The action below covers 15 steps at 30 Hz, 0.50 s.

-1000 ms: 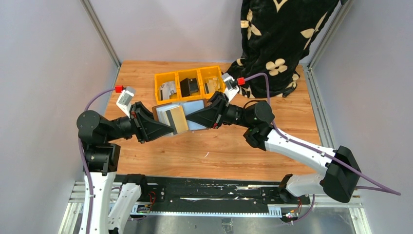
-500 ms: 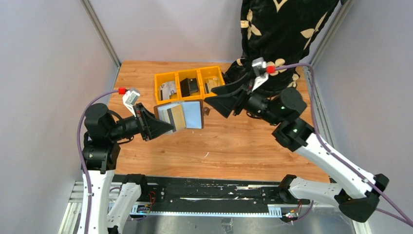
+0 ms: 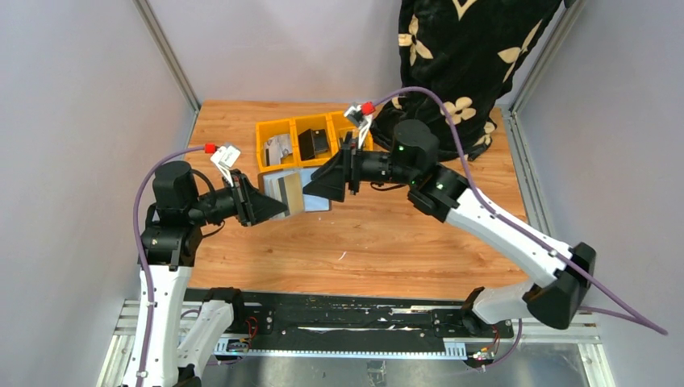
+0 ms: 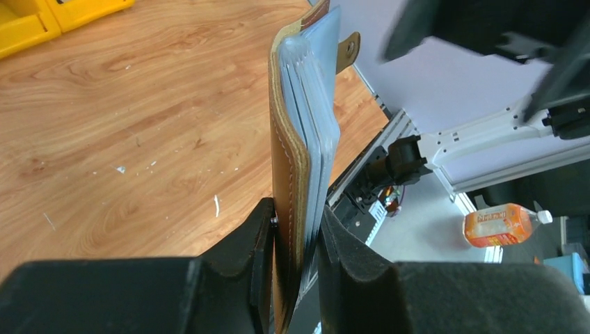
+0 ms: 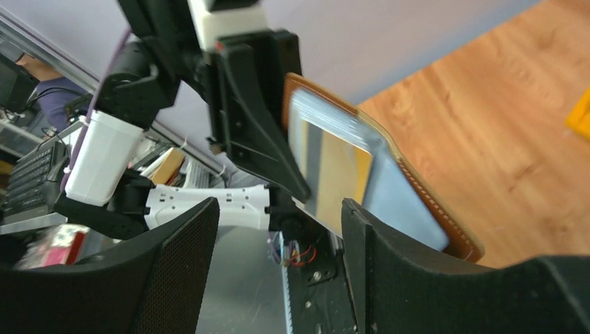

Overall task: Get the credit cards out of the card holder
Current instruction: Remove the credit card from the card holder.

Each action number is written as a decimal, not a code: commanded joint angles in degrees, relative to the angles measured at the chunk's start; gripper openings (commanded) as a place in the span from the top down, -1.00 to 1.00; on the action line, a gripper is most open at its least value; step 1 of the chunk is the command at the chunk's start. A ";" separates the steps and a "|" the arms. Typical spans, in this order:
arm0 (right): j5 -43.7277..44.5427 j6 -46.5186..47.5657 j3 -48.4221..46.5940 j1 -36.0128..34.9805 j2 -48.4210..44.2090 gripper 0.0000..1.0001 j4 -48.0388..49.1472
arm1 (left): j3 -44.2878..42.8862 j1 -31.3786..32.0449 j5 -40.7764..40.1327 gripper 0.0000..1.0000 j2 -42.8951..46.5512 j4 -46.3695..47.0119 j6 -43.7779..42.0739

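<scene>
My left gripper (image 3: 273, 208) is shut on the brown leather card holder (image 3: 284, 193) and holds it open above the table. The left wrist view shows the holder edge-on (image 4: 289, 160) between my left gripper's (image 4: 296, 236) pads, with its grey sleeves (image 4: 319, 139) and snap tab (image 4: 350, 49). A tan card with a dark stripe (image 3: 290, 192) and a pale blue card (image 3: 316, 193) sit in the sleeves. My right gripper (image 3: 316, 189) is open at the holder's right edge. In the right wrist view its jaws (image 5: 278, 268) stand wide apart before the tan card (image 5: 341, 174).
A yellow three-compartment tray (image 3: 264, 129) stands behind the holder with cards in it, a grey-white one on the left and a black one (image 3: 313, 143) in the middle. A dark flowered cloth (image 3: 460, 64) hangs at the back right. Grey walls close both sides.
My right gripper left the holder, swung up and to the right near the tray, then came back to the holder's right edge. My left gripper shifted slightly with the holder still in it.
</scene>
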State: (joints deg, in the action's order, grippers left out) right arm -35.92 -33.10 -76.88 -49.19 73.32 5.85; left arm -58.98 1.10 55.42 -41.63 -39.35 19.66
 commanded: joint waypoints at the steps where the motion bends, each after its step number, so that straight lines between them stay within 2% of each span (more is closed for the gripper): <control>1: -7.08 -4.12 -0.06 -0.67 2.98 -0.35 1.19 | -1.74 0.04 3.94 1.00 0.67 0.40 -1.27; 7: -8.09 -5.13 2.55 -0.65 5.88 -0.14 3.70 | -1.49 0.04 8.61 1.00 0.53 0.39 -1.43; 15: -8.82 -5.78 4.37 -0.64 6.72 -0.03 5.65 | -1.70 0.08 12.62 1.00 1.05 0.92 -0.78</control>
State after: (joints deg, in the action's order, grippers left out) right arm -42.74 -37.98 -73.52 -49.25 79.35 9.04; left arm -58.98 1.10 63.46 -41.50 -39.68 18.63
